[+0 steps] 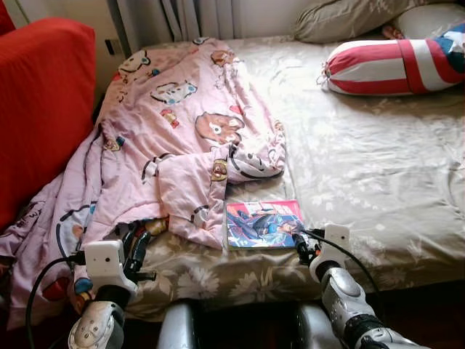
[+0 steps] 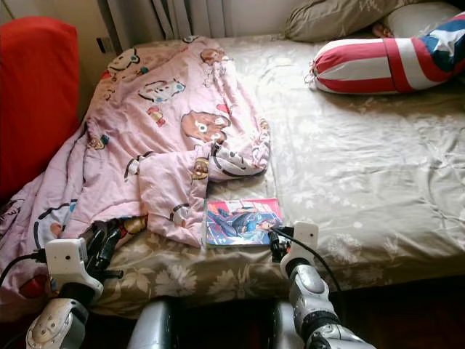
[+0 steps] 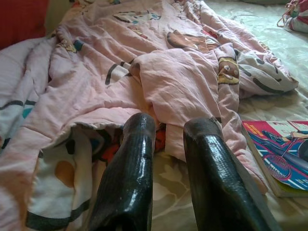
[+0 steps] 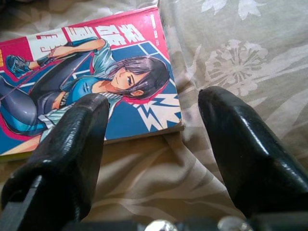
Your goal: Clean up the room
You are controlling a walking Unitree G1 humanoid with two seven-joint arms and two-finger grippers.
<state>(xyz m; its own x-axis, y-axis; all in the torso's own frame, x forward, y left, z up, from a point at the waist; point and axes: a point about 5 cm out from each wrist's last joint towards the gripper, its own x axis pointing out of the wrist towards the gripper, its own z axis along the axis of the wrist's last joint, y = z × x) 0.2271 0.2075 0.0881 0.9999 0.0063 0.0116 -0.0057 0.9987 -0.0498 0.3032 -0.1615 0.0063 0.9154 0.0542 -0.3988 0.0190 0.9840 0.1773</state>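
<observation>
A comic book [image 1: 261, 223] with a red, blue and pink cover lies flat near the front edge of the bed [image 1: 378, 167]. My right gripper [image 1: 302, 246] is open right at the book's near right corner [image 4: 163, 120], one finger [image 4: 72, 144] over the cover and the other over the sheet. A crumpled pink cartoon-print quilt [image 1: 174, 138] covers the bed's left side and hangs off it. My left gripper [image 1: 136, 251] is open at the quilt's front edge, its fingers [image 3: 130, 173] just short of the folds [image 3: 173, 82].
A red sofa [image 1: 40, 102] stands left of the bed, close to the hanging quilt. A red, white and blue bolster [image 1: 396, 62] and grey pillows [image 1: 349, 18] lie at the bed's head. Curtains [image 1: 196, 16] hang behind. The bed's right half is bare sheet.
</observation>
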